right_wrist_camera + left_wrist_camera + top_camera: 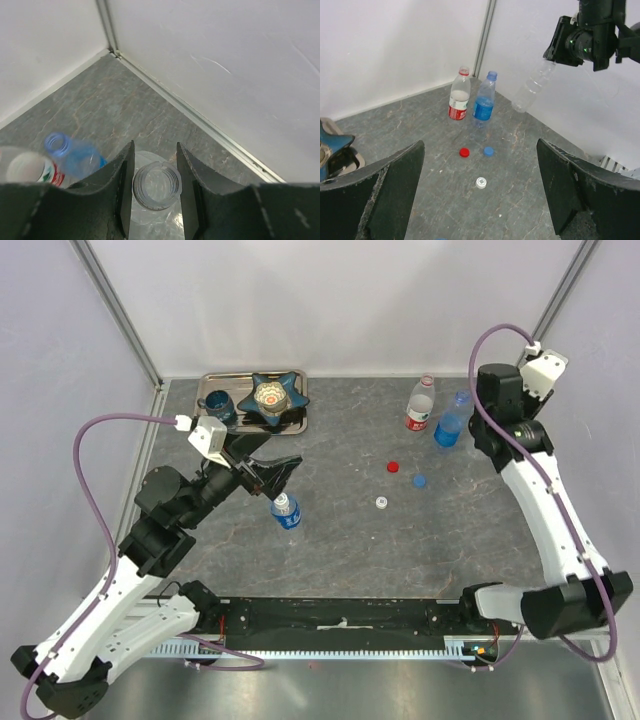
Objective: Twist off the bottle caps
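My right gripper [155,150] is shut on the neck of a plain clear bottle [156,186], whose mouth is open. It holds the bottle in the air at the far right corner, as the left wrist view shows [532,87]. A red-labelled bottle [421,403] and a blue bottle [451,421] stand uncapped at the back right. A red cap [393,466], a blue cap [419,480] and a white cap [382,502] lie loose on the table. My left gripper [272,476] is open and empty, well clear of a small blue-labelled bottle [286,511].
A metal tray [218,379] at the back left holds a dark blue mug [219,406] and a blue star-shaped dish [273,397]. White walls with metal posts close in the table at the back and sides.
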`<act>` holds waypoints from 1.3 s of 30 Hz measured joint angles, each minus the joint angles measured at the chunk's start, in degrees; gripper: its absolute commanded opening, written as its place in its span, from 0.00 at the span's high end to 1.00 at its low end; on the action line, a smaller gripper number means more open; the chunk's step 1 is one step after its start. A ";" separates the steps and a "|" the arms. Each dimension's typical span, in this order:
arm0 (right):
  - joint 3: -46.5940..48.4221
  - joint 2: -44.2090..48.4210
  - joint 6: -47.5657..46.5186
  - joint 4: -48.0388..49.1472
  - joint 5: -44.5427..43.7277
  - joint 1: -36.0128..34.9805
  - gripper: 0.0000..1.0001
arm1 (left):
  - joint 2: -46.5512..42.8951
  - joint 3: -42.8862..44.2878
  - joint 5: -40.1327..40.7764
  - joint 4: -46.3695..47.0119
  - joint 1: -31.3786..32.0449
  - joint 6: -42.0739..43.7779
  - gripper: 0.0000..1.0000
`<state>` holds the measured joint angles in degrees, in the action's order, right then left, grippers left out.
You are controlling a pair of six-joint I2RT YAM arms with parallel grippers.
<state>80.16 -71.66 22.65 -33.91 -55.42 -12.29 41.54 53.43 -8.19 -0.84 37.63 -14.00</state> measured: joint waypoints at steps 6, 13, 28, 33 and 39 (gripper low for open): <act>-1.88 -8.31 6.32 3.30 5.88 8.96 1.00 | -1.81 -3.56 1.18 -1.81 0.00 -0.13 0.01; -2.58 -16.46 8.02 4.59 8.00 11.13 1.00 | -2.60 -4.68 0.46 -3.41 0.00 -1.07 0.01; -2.56 -21.20 7.13 7.28 9.99 11.02 0.94 | -2.10 -5.84 0.33 -3.85 0.00 -1.16 0.02; -2.56 -21.94 6.54 7.50 10.95 11.02 0.89 | -1.84 -5.84 0.20 -3.87 0.00 -1.18 0.02; -2.56 -22.01 6.05 7.96 11.67 11.02 0.71 | -1.79 -5.99 0.09 -3.87 0.00 -1.62 0.02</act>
<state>77.60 -93.67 28.71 -25.96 -43.75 -1.28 39.75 47.44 -8.10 -4.71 37.63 -15.62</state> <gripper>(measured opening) 0.427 0.985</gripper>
